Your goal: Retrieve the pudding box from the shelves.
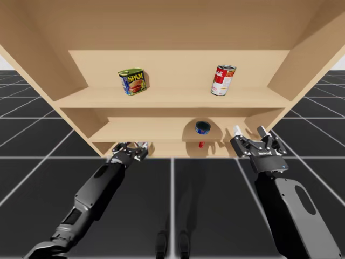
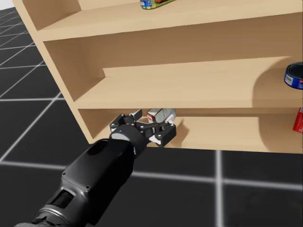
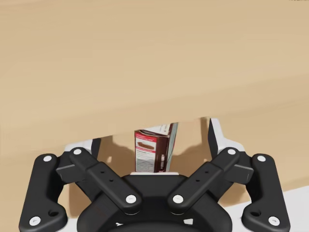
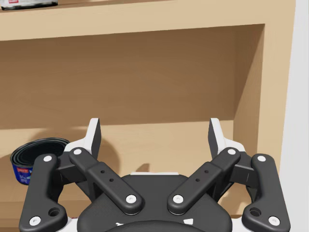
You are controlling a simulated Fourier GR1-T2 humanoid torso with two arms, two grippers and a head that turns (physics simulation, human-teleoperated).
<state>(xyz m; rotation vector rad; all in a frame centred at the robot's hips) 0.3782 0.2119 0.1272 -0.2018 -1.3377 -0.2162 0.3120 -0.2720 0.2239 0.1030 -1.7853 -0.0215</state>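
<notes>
The pudding box [image 2: 160, 115] is a small brown, red and white box. It stands upright on the bottom shelf, near that shelf's left end. My left gripper [image 2: 156, 120] is at the mouth of this bottom compartment, open. In the left wrist view the box [image 3: 153, 151] stands just ahead of my left gripper [image 3: 149, 137], between its spread fingers and untouched; the shelf board above hides its top. From the high view my left gripper [image 1: 131, 147] is under the lower board's front edge. My right gripper [image 1: 249, 131] hovers open and empty before the shelves' right side, as the right wrist view [image 4: 154, 128] confirms.
The wooden shelves [image 1: 172, 100] carry a green and yellow rectangular can [image 1: 132, 81] and a red and white can [image 1: 222, 80] on top. A low blue can [image 1: 202, 127] lies on the middle board, and a small red thing [image 1: 201, 144] stands on the bottom board.
</notes>
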